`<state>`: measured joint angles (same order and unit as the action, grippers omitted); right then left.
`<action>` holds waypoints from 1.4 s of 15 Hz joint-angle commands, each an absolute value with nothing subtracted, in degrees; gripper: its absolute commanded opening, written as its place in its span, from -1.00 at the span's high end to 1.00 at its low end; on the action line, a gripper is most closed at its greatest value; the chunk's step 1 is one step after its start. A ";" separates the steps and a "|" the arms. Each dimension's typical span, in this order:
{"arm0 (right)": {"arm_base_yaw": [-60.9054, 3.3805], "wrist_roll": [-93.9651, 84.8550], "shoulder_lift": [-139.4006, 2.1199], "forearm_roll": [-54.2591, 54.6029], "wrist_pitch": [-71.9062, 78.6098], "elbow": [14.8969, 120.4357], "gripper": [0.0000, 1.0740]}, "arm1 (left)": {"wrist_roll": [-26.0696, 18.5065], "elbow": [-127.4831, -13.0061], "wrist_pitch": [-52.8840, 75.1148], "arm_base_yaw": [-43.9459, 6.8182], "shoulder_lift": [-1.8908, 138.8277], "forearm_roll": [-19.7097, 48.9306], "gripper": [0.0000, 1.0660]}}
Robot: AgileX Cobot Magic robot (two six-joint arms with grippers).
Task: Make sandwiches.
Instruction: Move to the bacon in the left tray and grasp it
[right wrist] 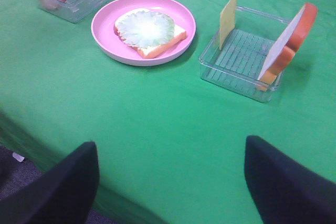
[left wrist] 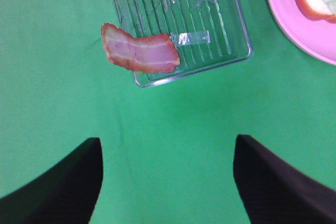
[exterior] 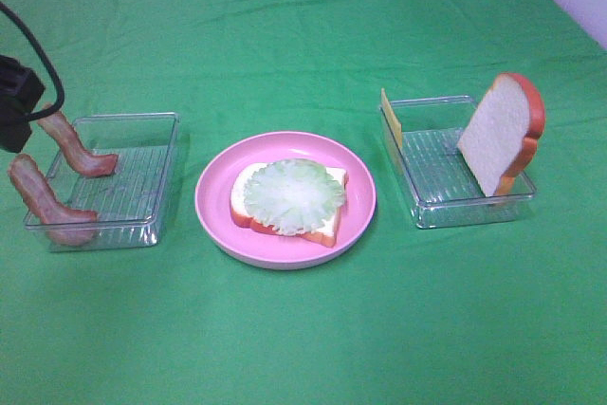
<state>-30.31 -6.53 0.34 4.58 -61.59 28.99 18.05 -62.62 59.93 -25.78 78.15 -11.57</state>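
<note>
Since lettuce (exterior: 294,194) lies on the bottom bread slice (exterior: 240,200) on the pink plate (exterior: 211,206), bacon seems next: left pincer (left wrist: 168,182), wide open and empty, must advance to the bacon strip (left wrist: 140,54) overhanging its tray (left wrist: 231,30); right pincer (right wrist: 170,182) likewise open, empty.

lettuce (exterior: 295,194) on bread slice (exterior: 241,196), pink plate (exterior: 216,222)

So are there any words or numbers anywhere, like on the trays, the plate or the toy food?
None: no word, number, brand or sign shows in any view.
The pink plate, the left tray, the right tray, the bread slice, the cheese and the bacon strips are all plain.
The clear tape on the left tray's floor is blank.
</note>
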 commanded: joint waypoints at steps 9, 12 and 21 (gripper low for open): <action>-30.31 -7.05 1.20 4.35 -60.79 28.93 -0.35 | 17.93 -68.47 58.10 -5.73 96.09 -6.25 -0.26; -30.31 -7.05 1.20 4.35 -60.79 28.93 -0.35 | 17.93 -68.47 54.26 -5.61 99.29 -4.64 -0.25; -30.31 -6.88 1.20 4.35 -60.79 28.93 -0.35 | 17.93 -68.53 46.58 -5.61 104.85 -1.49 0.17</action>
<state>-30.31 -6.53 0.34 4.58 -61.59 28.99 17.93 -68.30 47.27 -5.84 104.74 -1.89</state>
